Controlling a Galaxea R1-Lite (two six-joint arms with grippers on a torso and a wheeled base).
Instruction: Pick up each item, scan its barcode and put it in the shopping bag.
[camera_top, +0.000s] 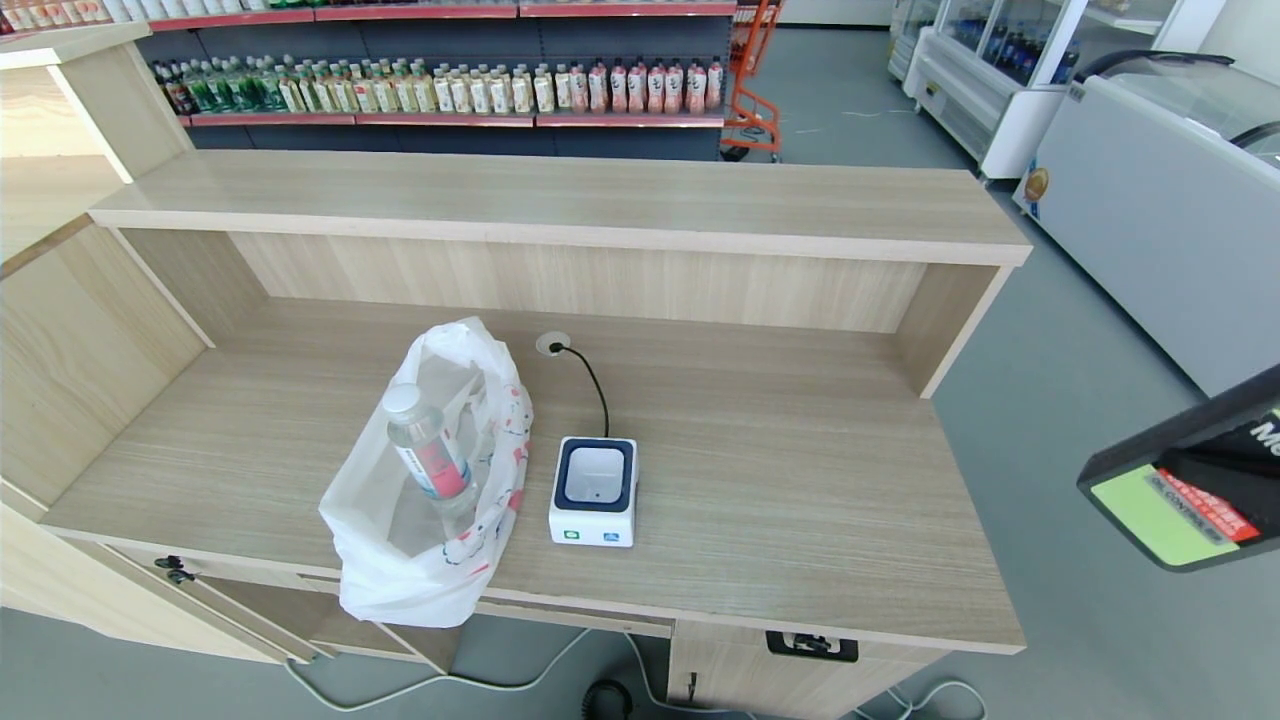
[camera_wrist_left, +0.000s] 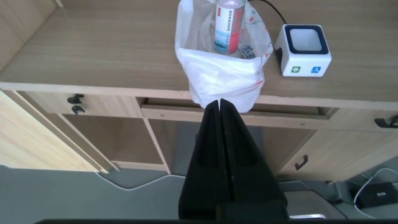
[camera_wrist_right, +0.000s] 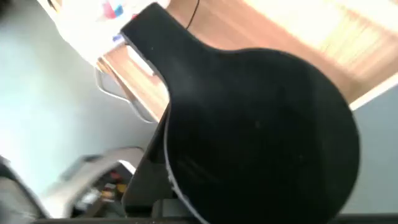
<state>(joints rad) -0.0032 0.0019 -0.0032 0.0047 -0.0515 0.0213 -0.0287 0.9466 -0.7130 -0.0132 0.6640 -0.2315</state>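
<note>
A white plastic shopping bag (camera_top: 440, 500) stands open at the counter's front edge, left of centre. A clear water bottle (camera_top: 428, 450) with a pink and blue label leans inside it, cap up. The white barcode scanner (camera_top: 594, 490) sits just right of the bag, window facing up. My left gripper (camera_wrist_left: 219, 102) is shut with nothing in it, raised in front of the counter, above the level of its top. My right arm (camera_top: 1180, 480) hangs off the counter's right end. The right gripper holds a dark pack that blocks most of its own view.
The wooden counter (camera_top: 800, 480) has a raised back ledge and side walls. A black cable (camera_top: 595, 385) runs from the scanner to a hole at the back. A drawer front (camera_wrist_left: 236, 115) lies under the bag. Drink shelves (camera_top: 450, 90) and freezers (camera_top: 1150, 200) stand beyond.
</note>
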